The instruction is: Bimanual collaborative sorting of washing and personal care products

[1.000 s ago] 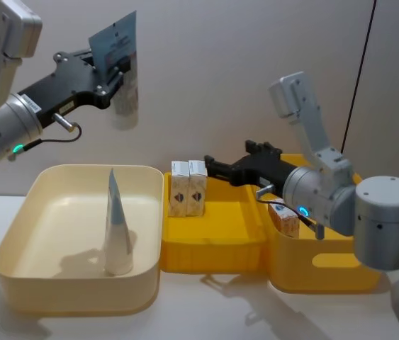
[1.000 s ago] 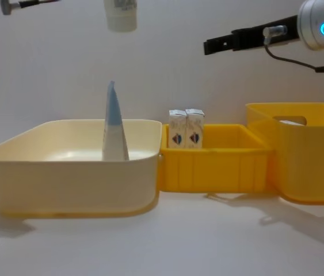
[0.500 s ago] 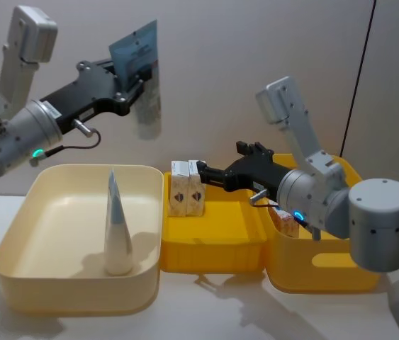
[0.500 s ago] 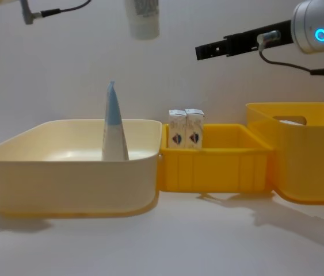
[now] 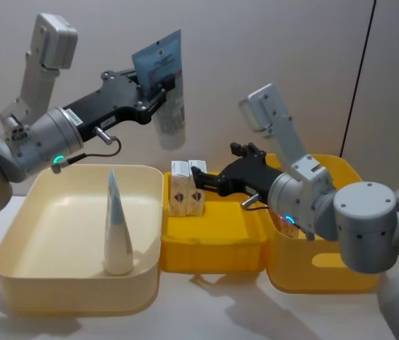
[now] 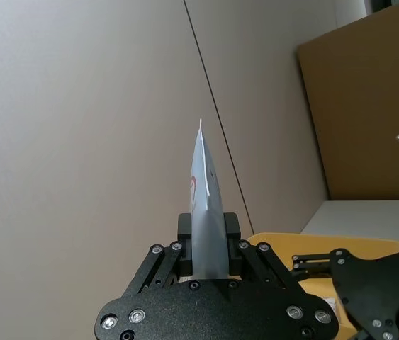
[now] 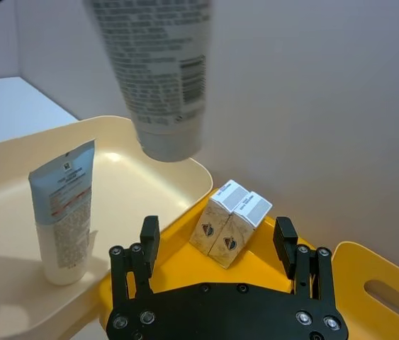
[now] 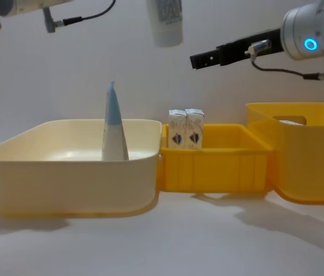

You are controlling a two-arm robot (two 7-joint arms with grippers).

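Note:
My left gripper (image 5: 155, 86) is shut on the flat end of a pale blue-and-white tube with dark print (image 5: 171, 117), which hangs cap down high over the seam between the cream bin and the yellow tray. The same tube (image 8: 167, 20) shows in the chest view, edge-on (image 6: 205, 205) in the left wrist view and large (image 7: 160, 71) in the right wrist view. A tapering tube (image 5: 116, 227) stands in the cream bin (image 5: 15, 248). Two white cartons (image 5: 188, 188) stand at the yellow tray's back left. My right gripper (image 5: 206, 179) hovers open just right of them and above the tray.
The shallow yellow tray (image 5: 213, 248) sits between the cream bin and a deeper yellow bin (image 5: 327, 276) with handle slots on the right. A further white carton (image 5: 284, 223) peeks out of that bin behind my right arm. A plain wall stands close behind.
My left arm has carried the held tube rightward, from above the cream bin to above the bins' seam. My right gripper has moved left and lower, toward the cartons.

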